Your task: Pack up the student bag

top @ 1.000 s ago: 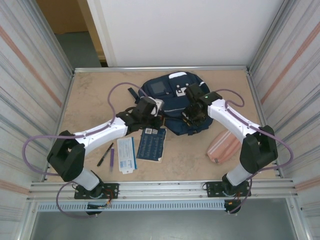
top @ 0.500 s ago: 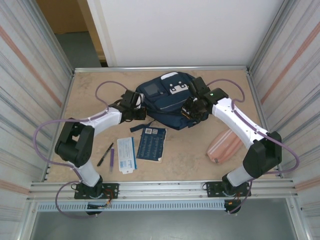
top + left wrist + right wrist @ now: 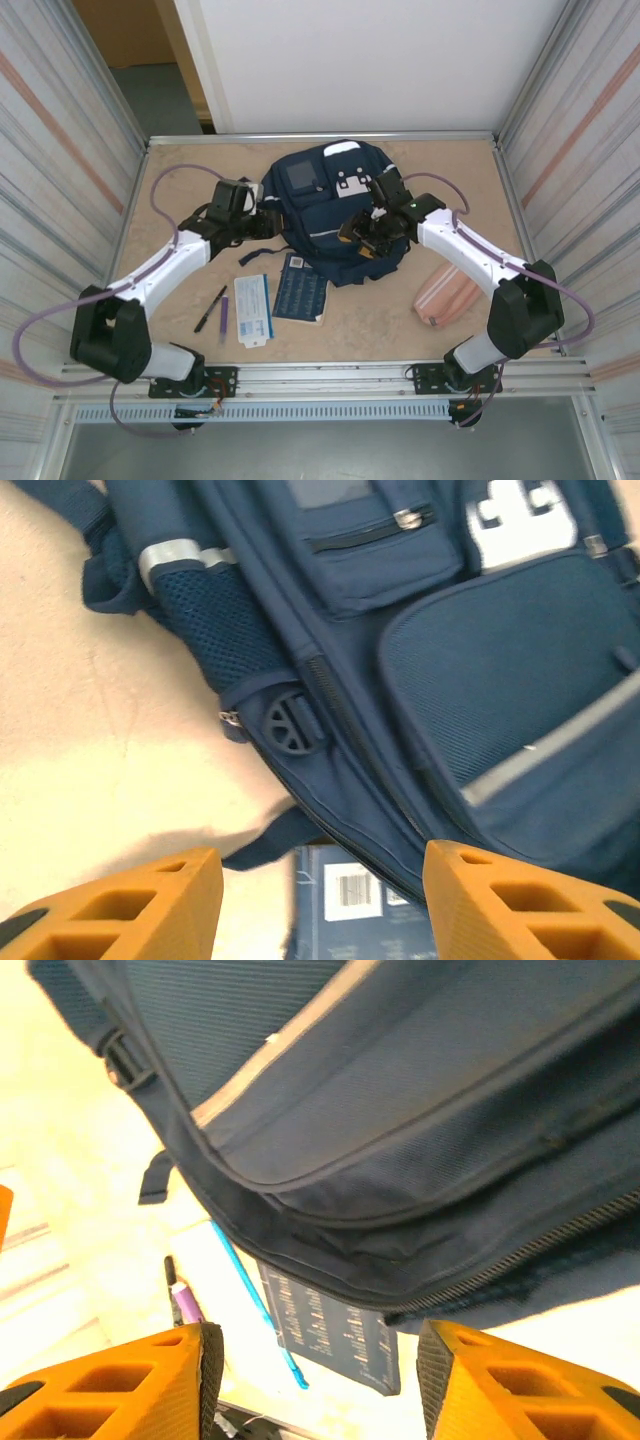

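Releasing the student bag [image 3: 322, 215] mid-frame, left gripper [image 3: 312, 895] and right gripper [image 3: 312, 1380] now gape empty; booklet [image 3: 302, 288] below still unpacked.

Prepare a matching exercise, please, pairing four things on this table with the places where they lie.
Things:
1. navy-blue fabric backpack
2. pink striped soft pouch
3. slim black pen
4. dark-blue printed booklet

Places:
A. left of the white-and-blue leaflet
B. far middle
C. close before the backpack's near edge
D. near right, apart from the rest

Pairs: 1-B, 2-D, 3-A, 4-C
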Controlling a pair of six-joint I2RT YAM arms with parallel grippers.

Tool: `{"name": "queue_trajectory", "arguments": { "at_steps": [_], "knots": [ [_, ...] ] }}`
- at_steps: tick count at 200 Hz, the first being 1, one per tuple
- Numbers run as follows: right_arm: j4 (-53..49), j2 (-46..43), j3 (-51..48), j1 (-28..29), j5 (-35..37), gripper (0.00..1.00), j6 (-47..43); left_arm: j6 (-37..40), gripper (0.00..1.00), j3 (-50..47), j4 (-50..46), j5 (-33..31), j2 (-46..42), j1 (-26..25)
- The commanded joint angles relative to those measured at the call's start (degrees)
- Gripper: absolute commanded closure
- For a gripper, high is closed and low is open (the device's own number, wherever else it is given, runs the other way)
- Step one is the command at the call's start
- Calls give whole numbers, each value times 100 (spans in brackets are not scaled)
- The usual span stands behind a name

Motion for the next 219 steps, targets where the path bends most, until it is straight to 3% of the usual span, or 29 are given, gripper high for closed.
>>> {"name": "queue_trajectory", "arguments": {
  "at_steps": [1, 29, 42, 59, 70, 113, 158, 175, 219],
  "knots": [
    [-14, -243, 155, -42, -51, 44, -1082, -139, 44, -245, -524, 589, -239, -85],
    [-428, -505, 143, -134, 714, 41, -2578, -350, 43, -213, -893, 619, -318, -472],
    [-543, -433, 128, -392, 1009, 41, -2782, -471, 43, -168, -970, 503, -305, -829],
    [-406, -169, 106, -876, 414, 41, -2787, -620, 42, -152, -955, 149, -270, -1376],
    [-353, -6, 160, -1007, 409, 42, -2969, -707, 41, -108, -962, -115, -185, -1724],
    [-561, 642, 714, -830, 677, 43, -5222, -1706, 40, -31, -545, -257, 416, -2424],
    [109, 886, 546, 168, 1034, 38, -7668, -1959, 42, -104, -349, -169, 747, -2149],
    [-118, 1248, 920, 471, 1042, 36, -8039, -1924, 49, -347, -202, 258, 570, -1799],
    [-446, 2291, 1356, 951, 2216, 33, -8858, -2027, 47, -1319, -233, 473, -403, -1035]
  ]
}}
